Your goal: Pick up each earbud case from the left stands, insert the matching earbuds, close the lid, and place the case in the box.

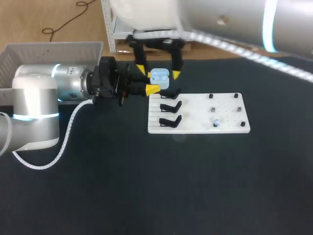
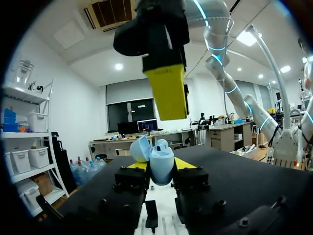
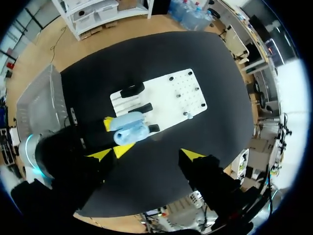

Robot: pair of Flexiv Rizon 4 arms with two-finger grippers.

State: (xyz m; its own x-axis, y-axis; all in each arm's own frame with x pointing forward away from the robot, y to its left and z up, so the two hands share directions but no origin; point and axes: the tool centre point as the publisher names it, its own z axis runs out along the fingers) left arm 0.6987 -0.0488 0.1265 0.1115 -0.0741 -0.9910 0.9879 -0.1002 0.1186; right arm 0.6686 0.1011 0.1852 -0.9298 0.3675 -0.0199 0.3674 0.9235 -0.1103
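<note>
Remote session: my left pincer (image 2: 160, 167) grips the pale blue earbud case (image 1: 160, 76), lid open, above the far corner of the white stand board (image 1: 200, 128) on the dark worktop (image 1: 195, 186). My right pincer (image 3: 146, 154) hangs over the case, its fingers spread wide to either side and clear of it. Black stands (image 1: 171, 105) line the board's left side. A small pale earbud (image 1: 216, 122) sits near its right edge. The grey box (image 1: 49, 51) stands at the worktop's far left.

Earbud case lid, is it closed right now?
No, the case held in the left claw has its lid swung open.
</note>
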